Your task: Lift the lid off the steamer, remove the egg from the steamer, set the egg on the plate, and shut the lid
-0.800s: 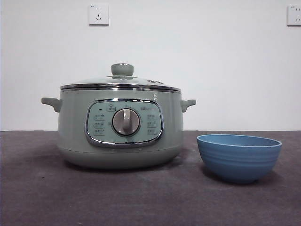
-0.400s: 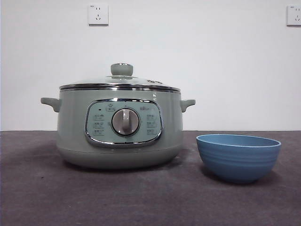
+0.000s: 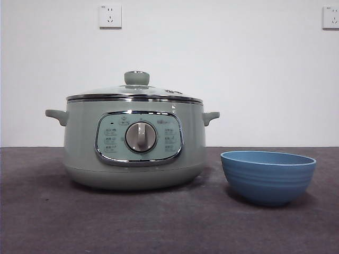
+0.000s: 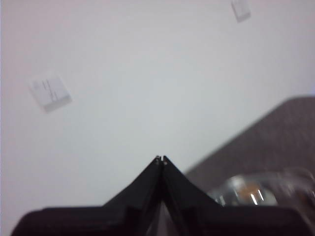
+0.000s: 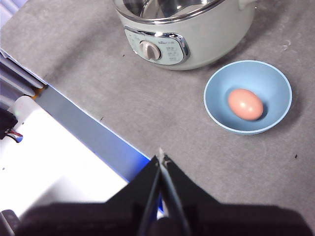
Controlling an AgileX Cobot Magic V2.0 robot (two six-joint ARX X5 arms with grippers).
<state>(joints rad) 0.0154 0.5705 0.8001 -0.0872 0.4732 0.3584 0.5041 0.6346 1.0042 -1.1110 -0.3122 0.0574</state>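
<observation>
**Egg in the bowl, lid on the pot, both arms clear**

The steamer (image 3: 135, 145) is the biggest thing on the dark table (image 3: 159, 227), a wide pale green pot that looks heavy and stable, unlikely to shift if something on it is touched. It stands just beside the plate (image 3: 268, 177), with a small gap between them.

The lid (image 3: 135, 94) sits level on the steamer's rim, its chrome edge meeting the pot all round as far as the front view shows. It is glass, so stiff, smooth and breakable; I judge the round knob (image 3: 136, 78) at its centre to be the only sound place to take hold, since the dome itself would slip from narrow jaws.

The plate is a blue ribbed bowl, light enough by its look to slide if nudged at the rim.

The egg (image 5: 245, 104) lies inside the plate, a little off centre, seen only from the right wrist camera. It is small, round, smooth and fragile, and would want a gentle pinch across its narrow middle.

The left gripper (image 4: 161, 159) has its jaws pressed together, holding nothing, pointed toward the wall with a blurred part of the lid in view. The right gripper (image 5: 161, 156) is likewise pressed together and empty, high above the table, well apart from the plate. By this layout the task looks finished.
</observation>
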